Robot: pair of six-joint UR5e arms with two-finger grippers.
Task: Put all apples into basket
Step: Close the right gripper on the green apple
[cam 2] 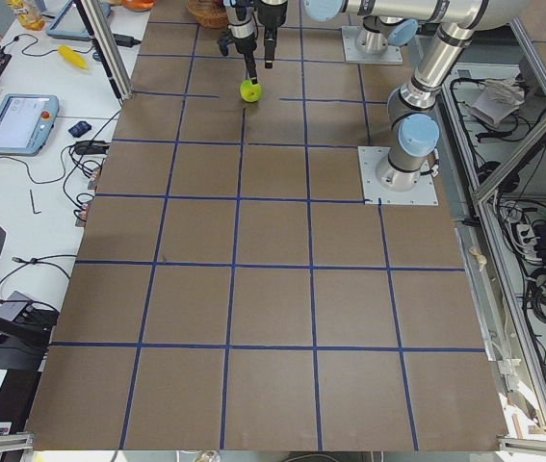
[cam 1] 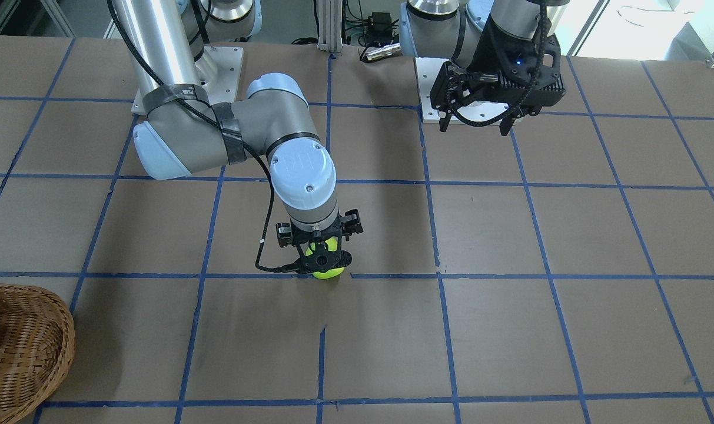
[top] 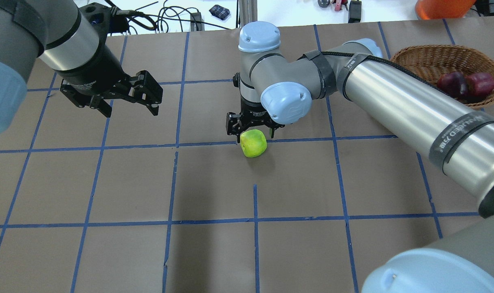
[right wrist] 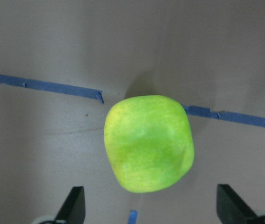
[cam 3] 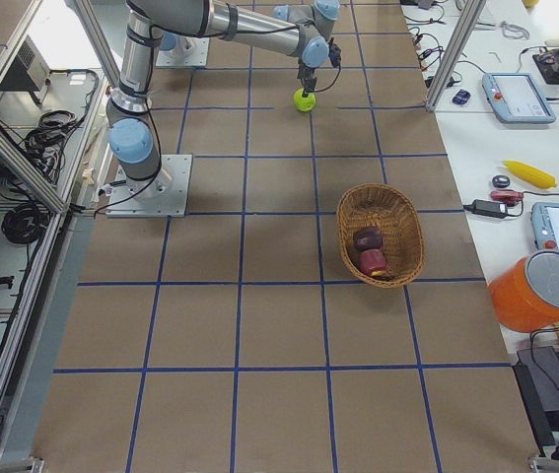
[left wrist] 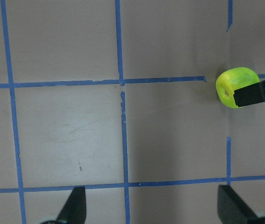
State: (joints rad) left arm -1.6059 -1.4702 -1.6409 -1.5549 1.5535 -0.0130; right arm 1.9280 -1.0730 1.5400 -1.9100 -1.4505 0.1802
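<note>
Lime-green apple, smooth and slightly lumpy, resting mid-table on matte brown paper cover, right on a blue tape line. Right gripper directly over it, black fingers spread wide either side, not touching. Round woven wicker basket well apart on robot's right, holding two dark red apples. Left gripper hovering aside, fingers apart.
</note>
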